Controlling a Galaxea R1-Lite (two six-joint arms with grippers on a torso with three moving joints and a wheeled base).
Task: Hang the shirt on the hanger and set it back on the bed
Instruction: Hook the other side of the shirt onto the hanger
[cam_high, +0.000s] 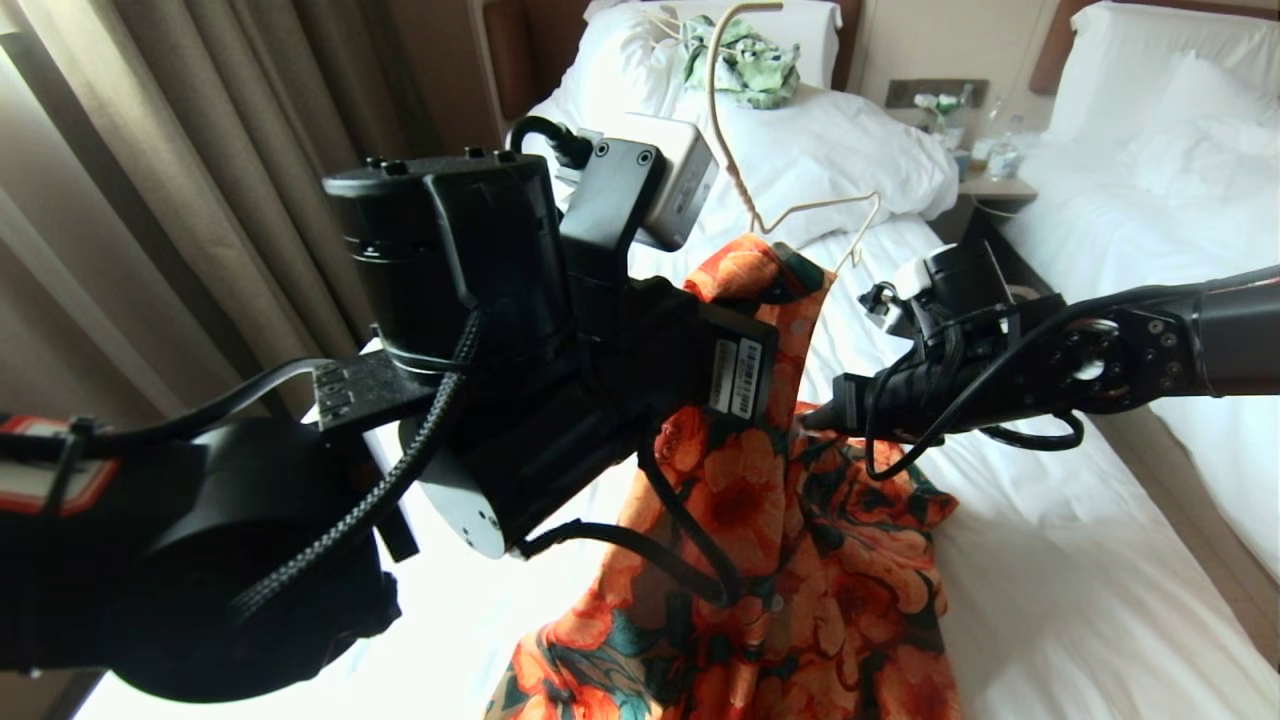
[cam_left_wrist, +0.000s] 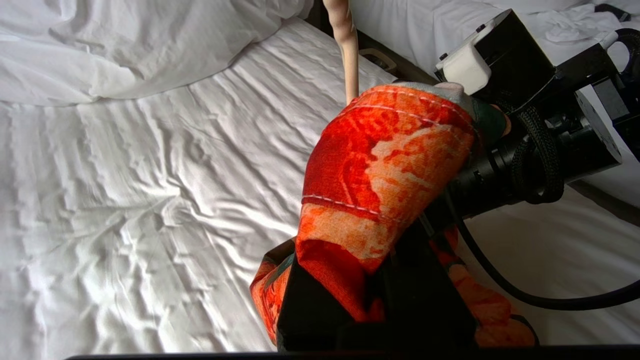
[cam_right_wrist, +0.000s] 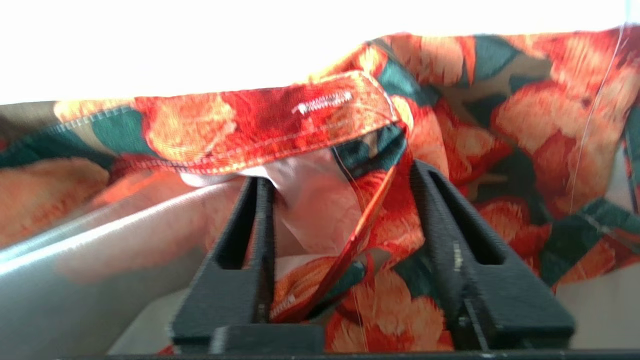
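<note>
The orange-flowered shirt (cam_high: 760, 500) hangs over the bed (cam_high: 1050, 600), its top bunched at the foot of the pale hanger (cam_high: 735, 170). My left gripper (cam_left_wrist: 355, 280) is shut on a fold of the shirt (cam_left_wrist: 390, 150), and the hanger's rod (cam_left_wrist: 347, 55) rises just behind that fold. In the head view the left wrist hides its fingers. My right gripper (cam_high: 815, 420) reaches in from the right at the shirt's edge. In the right wrist view, that gripper (cam_right_wrist: 339, 175) stands open, with loose shirt cloth (cam_right_wrist: 525, 125) and pale lining lying between the fingers.
A bunched white duvet (cam_high: 830, 150) and a pale green patterned garment (cam_high: 745, 60) lie near the brown headboard (cam_high: 530, 50). A nightstand (cam_high: 990, 185) with bottles separates this bed from a second white bed (cam_high: 1180, 180). Curtains (cam_high: 200, 150) hang on the left.
</note>
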